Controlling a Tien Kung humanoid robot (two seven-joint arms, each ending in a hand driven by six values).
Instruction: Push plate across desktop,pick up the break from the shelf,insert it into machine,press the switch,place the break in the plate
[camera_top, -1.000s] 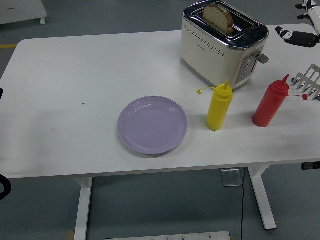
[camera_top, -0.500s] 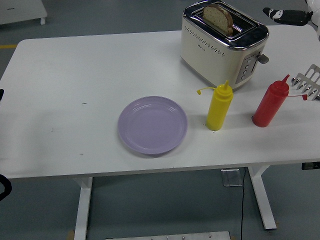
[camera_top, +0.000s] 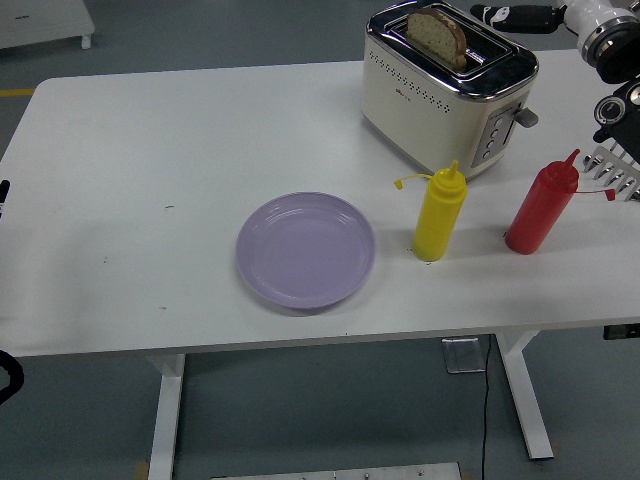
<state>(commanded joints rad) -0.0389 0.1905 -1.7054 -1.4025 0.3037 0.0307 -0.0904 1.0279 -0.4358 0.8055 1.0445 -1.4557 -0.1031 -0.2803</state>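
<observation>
With bread (camera_top: 437, 34) sitting up in the toaster (camera_top: 447, 88) slot, robot's right hand (camera_top: 508, 15) hovers just beside it (fingers extended, holding nothing), prob. to lift it; purple plate (camera_top: 305, 249) waits nearby.

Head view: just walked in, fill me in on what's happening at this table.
The right hand is reaching in from the upper right toward the toaster, close to the slice of bread standing up out of its slot, but holding nothing. The purple plate lies empty near the table's front edge. A yellow squeeze bottle and a red squeeze bottle stand in front of the toaster. A metal rack sits at the right edge.
</observation>
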